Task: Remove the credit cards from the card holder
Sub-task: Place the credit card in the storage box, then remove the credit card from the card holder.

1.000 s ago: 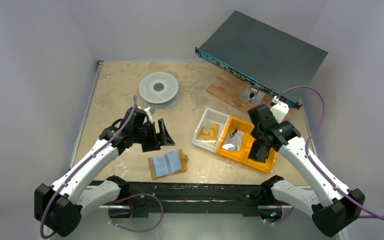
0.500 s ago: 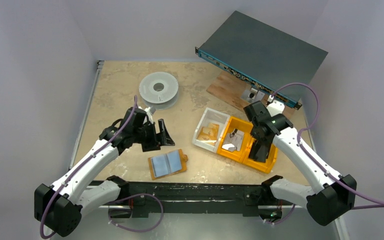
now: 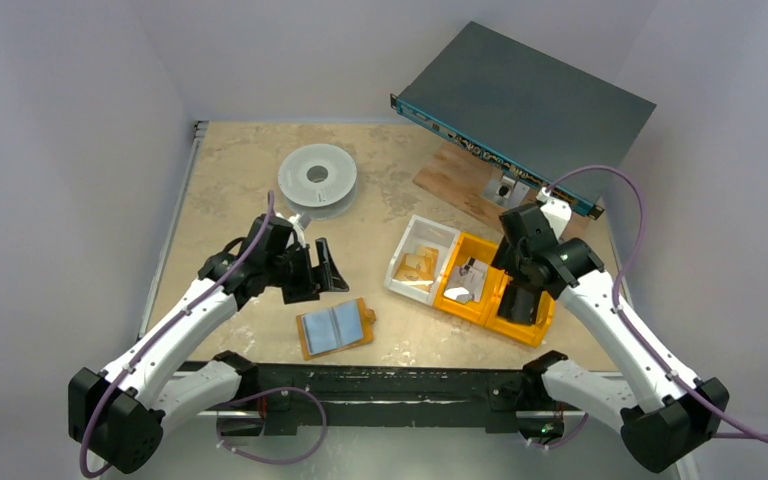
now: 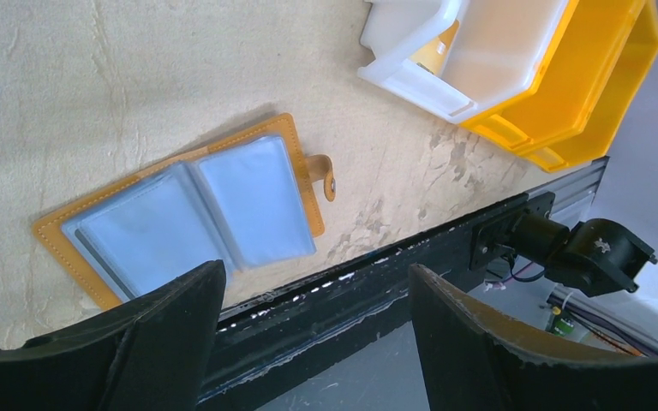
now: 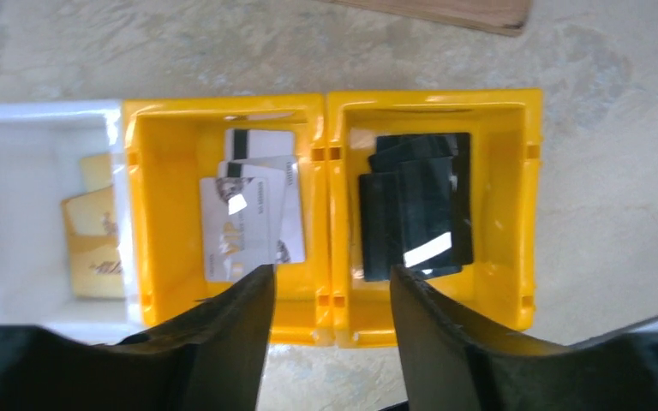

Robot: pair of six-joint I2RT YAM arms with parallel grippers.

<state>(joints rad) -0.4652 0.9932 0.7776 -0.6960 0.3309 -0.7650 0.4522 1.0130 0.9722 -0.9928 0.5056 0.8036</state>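
Beige stone-patterned tabletop (image 3: 230, 170) carries every item. The card holder (image 3: 334, 327) lies unfolded and flat near the near edge, left of centre, with its clear sleeves facing up and its strap tab pointing right. The left gripper (image 3: 322, 275) hangs just beyond the holder on its far side, not touching it – fingers spread wide, nothing between them. To the right sit three bins in a row, touching: a white bin (image 5: 17, 128) with gold cards (image 5: 94, 231), a middle orange bin (image 5: 223, 111) with light cards (image 5: 253, 218), and a right orange bin (image 5: 514, 171) with black cards (image 5: 415, 214). The right gripper (image 5: 330, 300) hovers above the two orange bins – fingers apart, holding nothing.
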